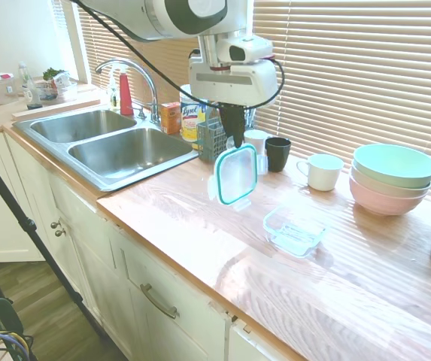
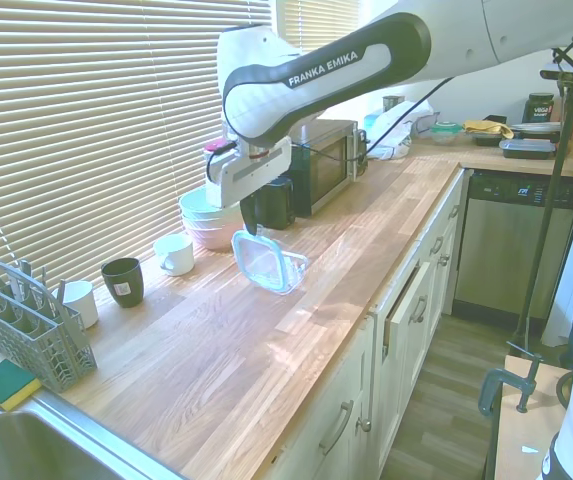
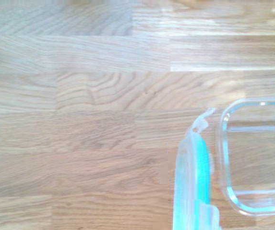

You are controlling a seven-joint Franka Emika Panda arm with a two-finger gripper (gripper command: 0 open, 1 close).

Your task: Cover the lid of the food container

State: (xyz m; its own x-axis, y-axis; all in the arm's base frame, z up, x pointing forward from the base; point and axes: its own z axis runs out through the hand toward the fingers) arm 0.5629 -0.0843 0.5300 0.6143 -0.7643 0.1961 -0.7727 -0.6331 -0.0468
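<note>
Sink (image 1: 117,147) well off to one side of the jaws. Grey utensil caddy (image 1: 210,140), white cup (image 1: 256,140) and dark cup (image 1: 277,153) just behind them. Gripper (image 1: 234,140) clenched on the top edge of the lid (image 1: 236,174), which hangs on edge below the jaws, clear of the wooden counter (image 1: 200,226). Food container (image 1: 295,229) sits open on the counter, below and just beside the hanging lid, not under it. White mug (image 1: 322,171) and stacked mint and pink bowls (image 1: 393,178) further past the jaws.
</note>
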